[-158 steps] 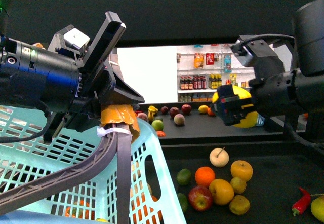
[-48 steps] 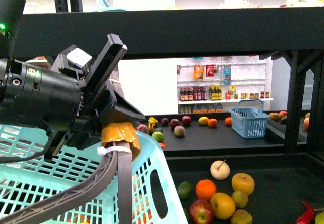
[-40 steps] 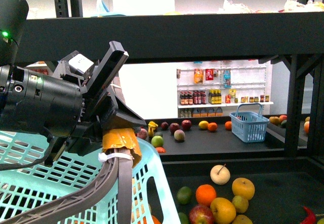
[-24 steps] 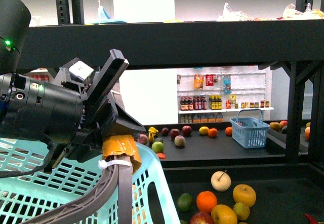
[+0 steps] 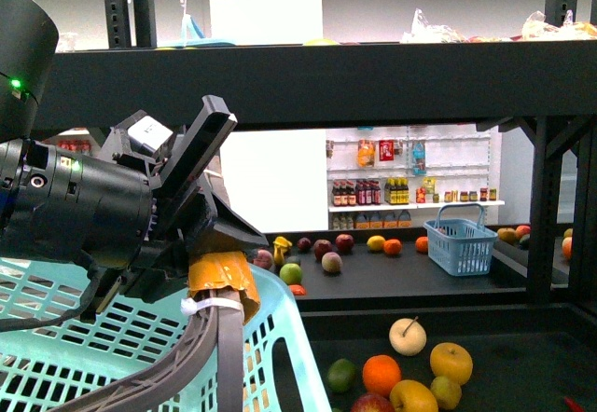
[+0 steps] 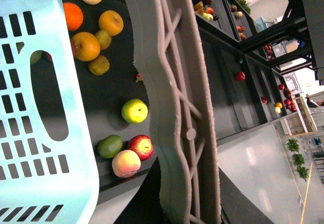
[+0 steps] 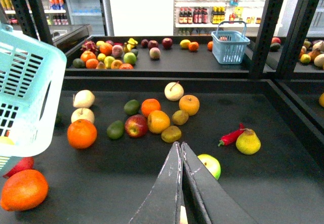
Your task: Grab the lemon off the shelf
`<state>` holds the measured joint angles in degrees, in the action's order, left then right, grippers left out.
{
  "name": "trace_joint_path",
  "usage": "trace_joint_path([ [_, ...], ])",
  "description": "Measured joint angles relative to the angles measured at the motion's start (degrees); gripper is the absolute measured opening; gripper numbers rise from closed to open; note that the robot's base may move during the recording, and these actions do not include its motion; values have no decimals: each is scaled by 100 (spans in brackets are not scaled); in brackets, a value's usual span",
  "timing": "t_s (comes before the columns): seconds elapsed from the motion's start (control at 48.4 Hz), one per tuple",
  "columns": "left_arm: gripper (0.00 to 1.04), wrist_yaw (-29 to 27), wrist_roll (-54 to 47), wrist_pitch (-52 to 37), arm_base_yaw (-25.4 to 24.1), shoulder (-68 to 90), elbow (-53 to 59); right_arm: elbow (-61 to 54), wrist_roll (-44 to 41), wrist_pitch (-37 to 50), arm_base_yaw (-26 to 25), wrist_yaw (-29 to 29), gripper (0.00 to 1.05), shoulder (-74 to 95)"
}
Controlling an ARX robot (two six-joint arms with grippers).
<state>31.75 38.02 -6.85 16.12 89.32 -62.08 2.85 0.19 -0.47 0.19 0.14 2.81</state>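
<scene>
One grey handle (image 5: 219, 356) of one turquoise basket (image 5: 93, 356) being gripped by left gripper (image 5: 216, 277), jaws clamped on it. Right gripper (image 7: 180, 148) being shown pressed together, nothing between its two fingers. Lemon not being made out for certain: one yellow patch (image 7: 4, 141) being glimpsed inside turquoise basket. One red chili (image 7: 232, 136) and one small blue basket (image 7: 230, 46) being carried on shelf (image 7: 283, 183) trays.

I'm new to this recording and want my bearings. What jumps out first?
In the front view, the left arm's gripper fills the near left, clamped on the handle of a pale turquoise basket. Beyond, loose fruit lies on the black shelf, including an orange. The right gripper hangs shut over it, empty.
</scene>
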Motion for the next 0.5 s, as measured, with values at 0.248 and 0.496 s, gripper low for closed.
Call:
trace_joint_path([
  [0.248, 9, 2, -2, 0, 0, 0, 0, -201, 0, 33, -4, -4, 2, -232],
  [0.496, 9, 0, -2, 0, 0, 0, 0, -201, 0, 33, -4, -11, 2, -245],
])
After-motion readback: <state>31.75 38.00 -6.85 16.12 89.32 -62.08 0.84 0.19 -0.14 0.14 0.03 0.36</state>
